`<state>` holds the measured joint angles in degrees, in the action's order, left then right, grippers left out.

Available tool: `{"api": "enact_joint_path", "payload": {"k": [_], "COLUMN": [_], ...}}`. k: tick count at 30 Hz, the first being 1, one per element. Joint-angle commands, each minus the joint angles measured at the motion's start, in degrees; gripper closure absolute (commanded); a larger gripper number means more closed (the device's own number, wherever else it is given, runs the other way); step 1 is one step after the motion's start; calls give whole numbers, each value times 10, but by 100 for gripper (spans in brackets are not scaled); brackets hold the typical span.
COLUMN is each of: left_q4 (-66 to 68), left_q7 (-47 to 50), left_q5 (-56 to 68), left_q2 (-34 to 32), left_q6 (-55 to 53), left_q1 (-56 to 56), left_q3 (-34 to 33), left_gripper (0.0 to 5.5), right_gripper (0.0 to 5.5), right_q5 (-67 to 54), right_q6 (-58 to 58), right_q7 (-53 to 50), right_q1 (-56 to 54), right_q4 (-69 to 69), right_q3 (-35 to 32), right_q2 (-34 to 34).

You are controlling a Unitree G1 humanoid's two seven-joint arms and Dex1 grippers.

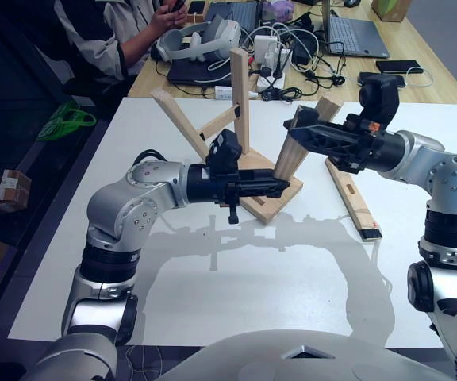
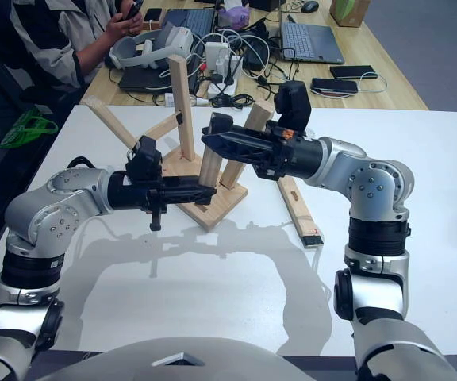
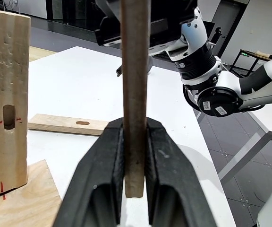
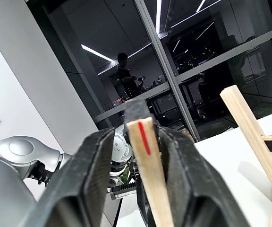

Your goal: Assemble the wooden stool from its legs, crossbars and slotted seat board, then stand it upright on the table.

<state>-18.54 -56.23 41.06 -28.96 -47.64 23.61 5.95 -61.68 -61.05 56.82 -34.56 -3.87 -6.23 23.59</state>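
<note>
The slotted seat board lies flat at the middle of the white table. An upright leg and a tilted leg rise from it, joined by a crossbar. A short crossbar leans over the board's right side. My right gripper is shut on its red-marked top end. My left gripper is shut on its lower end, well above the board. Another leg shows behind. A slotted leg stands beside the held crossbar.
A loose wooden bar lies on the table right of the board. Behind the table is a desk with cables, laptops and a headset, where a person sits. Bare table surface stretches in front.
</note>
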Motion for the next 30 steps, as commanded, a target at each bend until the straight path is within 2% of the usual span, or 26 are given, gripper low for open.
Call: {"api": "enact_joint_path", "payload": {"k": [1, 4, 9, 10, 15, 22, 26, 30], "left_q4": [-7, -12, -7, 1, 6, -10, -22, -29], "left_q7": [2, -5, 1, 12, 34, 84, 131, 176], "left_q5": [-1, 2, 7, 9, 14, 5, 1, -7], "left_q2": [-8, -12, -11, -8, -2, 1, 16, 37], "left_q6": [2, 0, -5, -14, -20, -5, 13, 25], "left_q1": [3, 0, 4, 8, 10, -49, -70, -75], "left_q3": [4, 5, 1, -2, -11, -32, -56, -61], "left_gripper": [511, 511, 511, 475, 407, 407, 407, 407], "right_gripper": [433, 479, 484, 485, 505, 510, 510, 510], "right_q5": [-2, 2, 11, 14, 28, 30, 91, 185], "right_q6": [-8, -8, -1, 2, 17, 23, 70, 166], "right_q7": [10, 20, 35, 36, 25, -21, -62, -123], "right_q1": [-1, 2, 8, 8, 11, 93, 143, 154], "right_q4": [-12, -11, -4, 0, 23, 13, 23, 62], "right_q3": [11, 19, 30, 30, 12, -65, -80, -71], "right_q2": [10, 15, 27, 28, 32, 74, 93, 72]}}
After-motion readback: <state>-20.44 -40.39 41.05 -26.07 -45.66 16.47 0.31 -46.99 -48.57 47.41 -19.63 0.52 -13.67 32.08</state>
